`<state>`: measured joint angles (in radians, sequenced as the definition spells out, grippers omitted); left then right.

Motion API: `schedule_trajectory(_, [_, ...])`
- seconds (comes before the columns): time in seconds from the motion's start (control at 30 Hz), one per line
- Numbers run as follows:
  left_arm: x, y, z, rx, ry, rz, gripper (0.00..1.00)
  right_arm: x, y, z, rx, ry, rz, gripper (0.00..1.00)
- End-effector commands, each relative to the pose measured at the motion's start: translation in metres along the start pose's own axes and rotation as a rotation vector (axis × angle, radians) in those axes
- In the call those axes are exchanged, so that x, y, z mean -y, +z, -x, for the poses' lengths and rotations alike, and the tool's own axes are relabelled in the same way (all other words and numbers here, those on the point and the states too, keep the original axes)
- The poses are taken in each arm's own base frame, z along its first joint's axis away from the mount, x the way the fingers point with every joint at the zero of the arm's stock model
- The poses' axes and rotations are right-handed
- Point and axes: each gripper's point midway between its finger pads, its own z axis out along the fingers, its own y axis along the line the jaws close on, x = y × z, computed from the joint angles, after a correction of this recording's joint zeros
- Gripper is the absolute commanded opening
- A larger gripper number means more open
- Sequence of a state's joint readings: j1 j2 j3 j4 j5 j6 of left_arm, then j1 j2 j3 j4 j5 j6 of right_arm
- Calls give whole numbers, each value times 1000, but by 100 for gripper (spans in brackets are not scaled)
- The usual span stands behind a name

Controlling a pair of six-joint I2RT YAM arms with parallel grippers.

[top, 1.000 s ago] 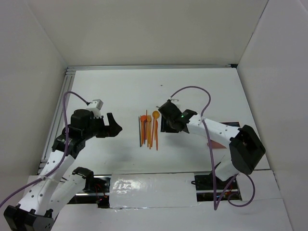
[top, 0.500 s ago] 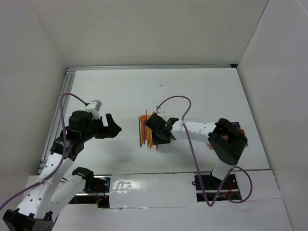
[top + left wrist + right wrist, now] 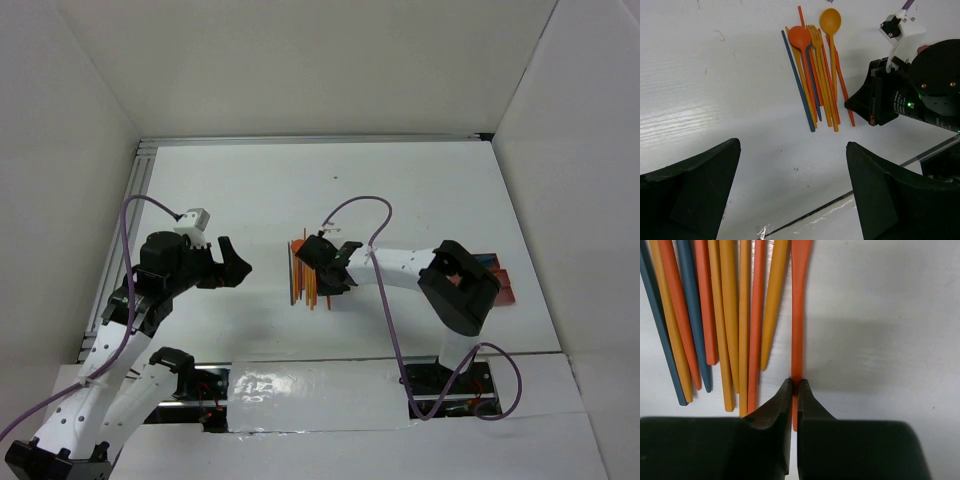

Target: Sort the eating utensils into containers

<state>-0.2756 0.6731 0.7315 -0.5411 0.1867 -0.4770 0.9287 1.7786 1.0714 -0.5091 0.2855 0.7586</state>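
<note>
Utensils (image 3: 305, 272) lie in one tight bundle near the middle of the surface (image 3: 420, 190), handles roughly parallel and touching or overlapping. The left wrist view shows a red-orange spoon (image 3: 800, 36), a yellow-orange spoon (image 3: 830, 20), a fork (image 3: 815, 34) and a long blue stick (image 3: 797, 82) at the bundle's left edge. Right end effector (image 3: 795, 384) is down at the bundle's right side, clenched on the near end of the outermost orange stick (image 3: 800, 315); the stick's tip runs on between the two fingers. The stick appears to lie flat on the surface, though a slight lift cannot be ruled out. It sits just beside its neighbours, but its far end crosses under the yellow-orange spoon's handle, so it may not come away alone. Left end effector (image 3: 237, 258) hangs well apart to the left, jaws spread wide, grasping nothing. Containers (image 3: 506, 283) sit at the right edge of the surface, partly hidden behind the right arm (image 3: 455, 285); a good part of the reddish-brown troughs shows, with something blue in the far one, and what else is in the troughs cannot be told. Judgement: task is at an early stage. The visible pile is undivided, one piece is gripped but not carried, and every utensil in view is yet to be moved across and laid in a trough.
</note>
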Motion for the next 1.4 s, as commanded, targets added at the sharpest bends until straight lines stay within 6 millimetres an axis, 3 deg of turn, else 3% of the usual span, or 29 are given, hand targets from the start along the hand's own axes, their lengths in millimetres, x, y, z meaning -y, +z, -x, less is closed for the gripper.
schedule_trajectory(0.0, [6, -5, 13, 41, 7, -14, 100, 31, 21, -21, -63, 38, -124, 0])
schedule_trajectory(0.1, [5, -6, 13, 45, 8, -9, 100, 48, 19, -17, -79, 124, -138, 0])
schedule_trajectory(0.2, [4, -6, 14, 50, 5, -1, 100, 64, 4, 7, -35, 229, -134, 0])
schedule_trajectory(0.33, [5, -7, 14, 53, 8, -9, 100, 69, -40, 48, 63, 363, -111, 0])
schedule_trajectory(0.4, [5, -8, 15, 58, 7, -6, 100, 84, -71, 79, 132, 518, -72, 0])
schedule_trajectory(0.47, [5, -8, 15, 57, 10, -7, 100, 89, -82, 92, 149, 584, -34, 0])
schedule_trajectory(0.53, [5, -8, 15, 60, 10, -8, 100, 95, -91, 93, 110, 613, -4, 0])
schedule_trajectory(0.67, [6, -6, 14, 50, 10, -16, 100, 135, -99, 83, 47, 669, -67, 0])
schedule_trajectory(0.73, [6, -6, 14, 48, 13, -13, 100, 151, -98, 60, 1, 658, -137, 0])
schedule_trajectory(0.83, [5, -6, 13, 47, 9, -11, 100, 184, -100, 41, 19, 745, -235, 0])
schedule_trajectory(0.97, [6, -5, 13, 45, 12, -17, 100, 214, -104, 31, 107, 949, -291, 0])
schedule_trajectory(1.13, [6, -2, 12, 32, 7, -16, 100, 250, -121, 40, 276, 1167, -308, 0])
schedule_trajectory(1.23, [6, -1, 10, 22, 7, -20, 100, 284, -119, 29, 308, 1261, -408, 0])
schedule_trajectory(1.37, [6, 1, 10, 19, 8, -23, 100, 308, -113, 24, 316, 1336, -466, 0])
